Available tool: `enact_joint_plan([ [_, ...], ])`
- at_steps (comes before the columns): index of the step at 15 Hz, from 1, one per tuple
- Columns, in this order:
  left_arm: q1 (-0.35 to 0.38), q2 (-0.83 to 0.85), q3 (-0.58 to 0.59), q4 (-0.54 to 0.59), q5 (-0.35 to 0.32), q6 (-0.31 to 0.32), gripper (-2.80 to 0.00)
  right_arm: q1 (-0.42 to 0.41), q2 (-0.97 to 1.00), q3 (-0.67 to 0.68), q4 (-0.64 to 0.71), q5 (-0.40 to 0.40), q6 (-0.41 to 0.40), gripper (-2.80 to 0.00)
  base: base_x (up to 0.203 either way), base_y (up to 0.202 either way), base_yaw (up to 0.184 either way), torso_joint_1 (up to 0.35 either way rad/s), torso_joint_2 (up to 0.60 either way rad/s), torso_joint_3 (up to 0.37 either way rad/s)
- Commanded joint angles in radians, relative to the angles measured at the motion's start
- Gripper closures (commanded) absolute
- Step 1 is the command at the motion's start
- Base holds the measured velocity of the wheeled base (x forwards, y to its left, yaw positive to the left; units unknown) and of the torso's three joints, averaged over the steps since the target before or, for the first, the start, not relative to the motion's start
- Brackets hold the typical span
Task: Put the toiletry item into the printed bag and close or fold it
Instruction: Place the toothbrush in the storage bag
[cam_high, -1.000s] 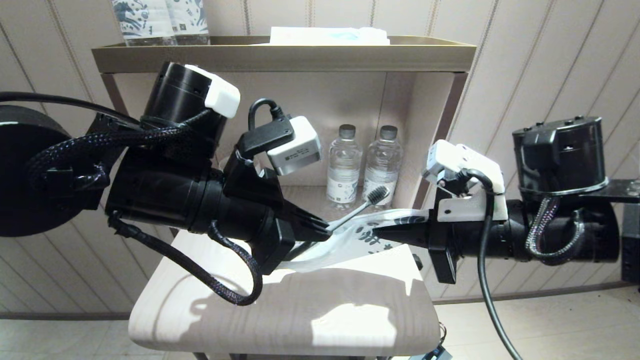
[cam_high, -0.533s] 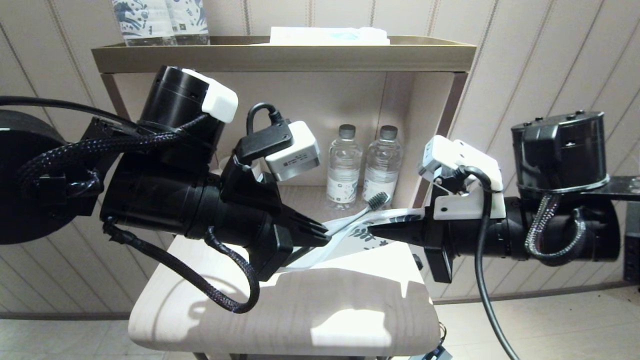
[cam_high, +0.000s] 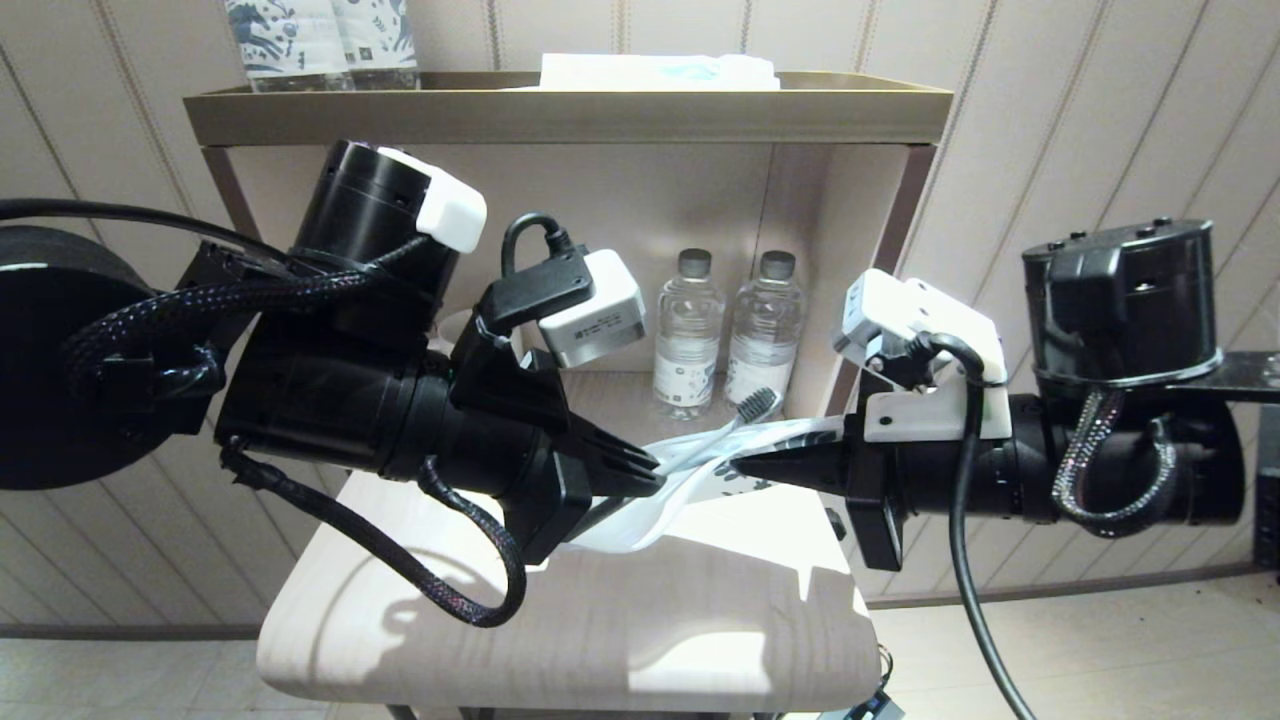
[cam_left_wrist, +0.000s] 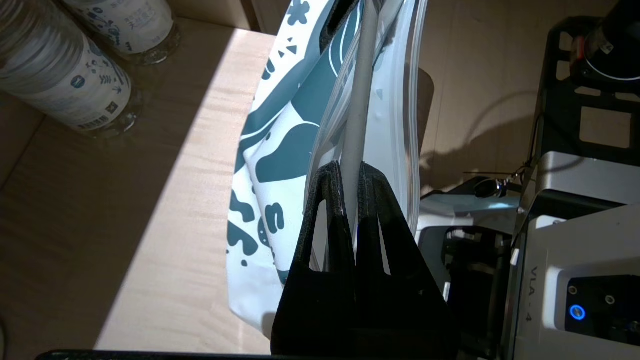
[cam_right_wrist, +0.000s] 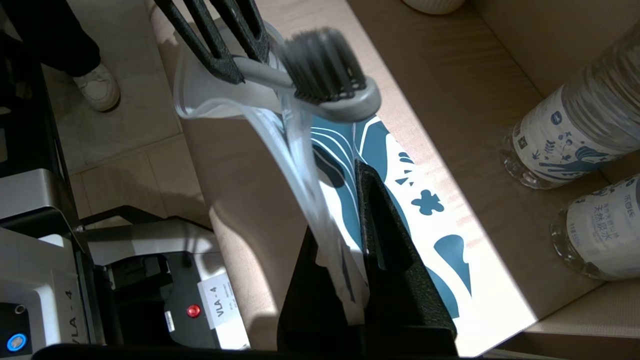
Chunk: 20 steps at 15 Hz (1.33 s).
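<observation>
The printed bag (cam_high: 690, 480) hangs slack between both grippers above the pale wooden top (cam_high: 600, 620). My right gripper (cam_high: 738, 465) is shut on one edge of the printed bag (cam_right_wrist: 400, 200), its blue-patterned end toward the shelf. My left gripper (cam_high: 652, 468) is shut on the grey handle of the toothbrush (cam_left_wrist: 361, 100), which lies along the clear side of the bag (cam_left_wrist: 280, 150). The dark-bristled head (cam_high: 757, 403) points up toward the bottles and shows close in the right wrist view (cam_right_wrist: 330, 75). Whether the handle sits inside the pouch is unclear.
Two water bottles (cam_high: 728, 335) stand in the shelf's open compartment behind the bag. A white cup (cam_high: 462, 325) is partly hidden by my left arm. Blue-patterned packs (cam_high: 320, 40) and a white folded item (cam_high: 660, 72) rest on the shelf top.
My right gripper has moved left toward the left one, so the bag sags and bunches more between them. The toothbrush head has shifted slightly with it.
</observation>
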Motion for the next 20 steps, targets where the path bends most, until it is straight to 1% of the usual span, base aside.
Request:
enact_joint_plan([
  [1,0.0,0.002,0.008,0.002,-0.003,0.004,0.0,0.0,-0.001,-0.007,0.0,0.004,-0.002,0.0,0.0,0.0,0.0,0.0,0.0,0.0],
  [3,-0.002,0.001,0.025,0.0,-0.001,0.007,0.0,-0.001,0.0,-0.008,0.0,0.003,-0.002,0.0,0.0,0.0,0.0,0.0,0.0,0.0],
  [7,0.0,-0.002,0.023,0.0,-0.001,0.006,0.0,-0.004,0.007,-0.007,-0.002,0.003,-0.003,0.0,0.0,0.0,0.0,0.0,0.0,0.0],
  [11,0.0,0.006,-0.014,0.002,0.0,-0.001,0.0,-0.001,0.007,-0.006,0.001,0.004,-0.003,0.0,0.0,0.0,0.0,0.0,0.0,0.0],
  [13,0.0,0.015,-0.049,0.008,0.011,-0.004,0.0,0.0,0.005,-0.008,0.0,0.004,-0.001,0.0,0.0,0.0,0.0,0.0,0.0,0.0],
  [20,0.001,0.038,-0.084,0.005,0.011,-0.016,0.0,0.0,-0.001,-0.021,0.002,0.009,0.0,0.0,0.0,0.0,0.0,0.0,0.0,0.0],
])
